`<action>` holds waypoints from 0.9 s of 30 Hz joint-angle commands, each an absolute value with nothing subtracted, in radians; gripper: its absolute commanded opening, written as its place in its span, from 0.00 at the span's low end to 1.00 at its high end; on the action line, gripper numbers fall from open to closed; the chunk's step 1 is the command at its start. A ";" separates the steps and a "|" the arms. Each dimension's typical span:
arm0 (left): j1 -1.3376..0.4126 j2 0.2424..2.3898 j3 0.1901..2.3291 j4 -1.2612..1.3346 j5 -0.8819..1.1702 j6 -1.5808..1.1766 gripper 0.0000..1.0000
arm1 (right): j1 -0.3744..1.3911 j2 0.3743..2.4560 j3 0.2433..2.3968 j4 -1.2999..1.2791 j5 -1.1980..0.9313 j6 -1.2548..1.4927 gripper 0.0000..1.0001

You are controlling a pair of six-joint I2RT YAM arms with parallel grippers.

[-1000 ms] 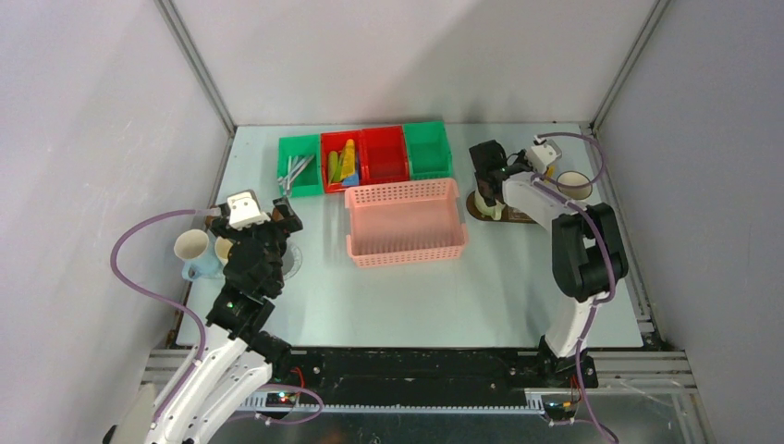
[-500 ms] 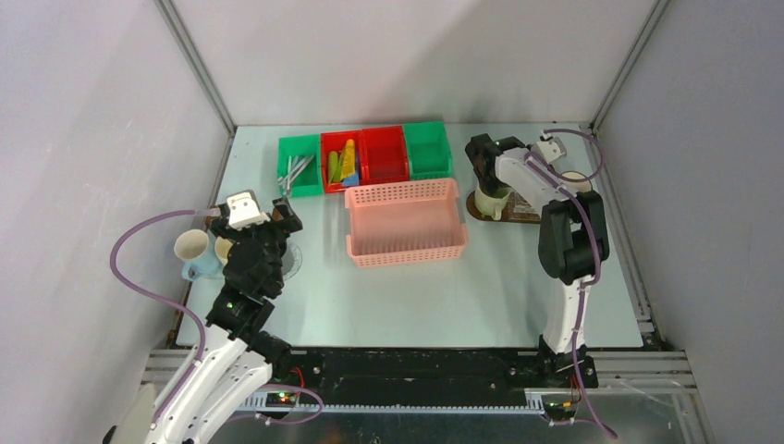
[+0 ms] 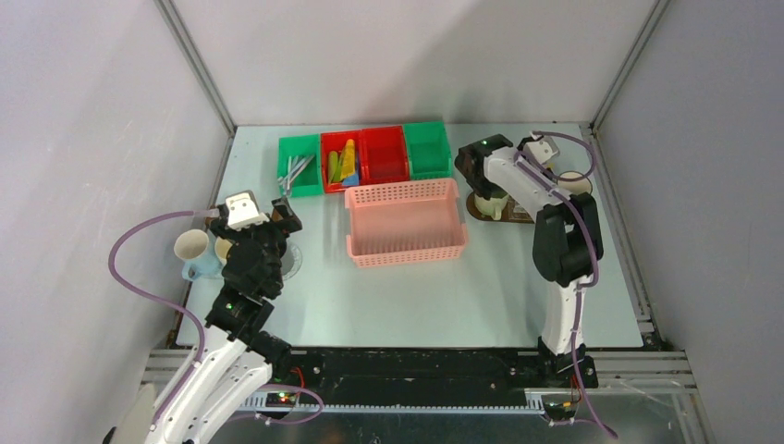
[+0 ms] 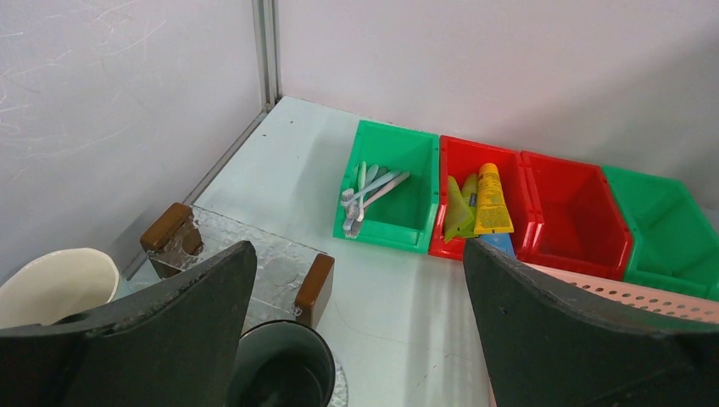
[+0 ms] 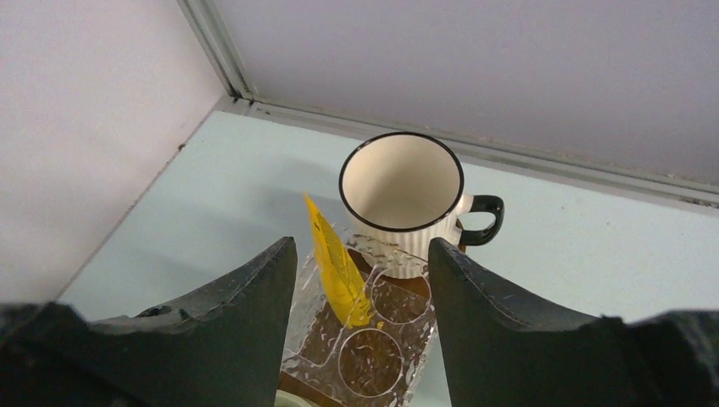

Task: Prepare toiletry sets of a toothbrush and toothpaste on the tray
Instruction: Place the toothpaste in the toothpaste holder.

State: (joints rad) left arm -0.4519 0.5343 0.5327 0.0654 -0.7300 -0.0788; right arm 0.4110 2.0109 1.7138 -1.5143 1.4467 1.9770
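Note:
My right gripper (image 5: 363, 250) is open above the dark brown tray (image 3: 523, 216) at the far right. A yellow toothpaste tube (image 5: 337, 263) stands tilted in a clear holder (image 5: 373, 339) on the tray, between the fingers and free of both. Behind it is a white black-rimmed mug (image 5: 403, 191). A cream mug (image 3: 490, 203) sits at the tray's left end under the right gripper (image 3: 476, 166). My left gripper (image 4: 358, 254) is open and empty over a dark mug (image 4: 280, 369). Toothbrushes (image 4: 370, 188) lie in a green bin, tubes (image 4: 483, 199) in a red bin.
A pink lattice basket (image 3: 405, 222) stands mid-table in front of the row of green and red bins (image 3: 384, 153). A cream mug (image 4: 55, 284) and a second clear holder with brown ends (image 4: 246, 259) sit by the left wall. Walls close in the table on three sides.
The right gripper has opened and let go of the yellow tube, which now stands in the holder. Its wrist has shifted slightly back and left. The left arm has not moved.

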 commanded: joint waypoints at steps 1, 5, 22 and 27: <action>-0.459 0.525 0.528 0.092 -0.729 -0.087 0.99 | 0.438 1.982 1.733 -1.598 1.549 2.058 0.61; -0.459 0.526 0.529 0.091 -0.725 -0.092 0.98 | 0.465 1.928 1.724 -1.598 1.595 2.065 0.64; -0.459 0.608 0.620 -0.007 -0.653 -0.189 0.98 | 0.579 1.661 1.686 -1.598 1.698 2.082 0.92; -0.459 0.645 0.667 -0.073 -0.607 -0.257 0.98 | 0.623 1.592 1.651 -1.598 1.699 2.206 0.94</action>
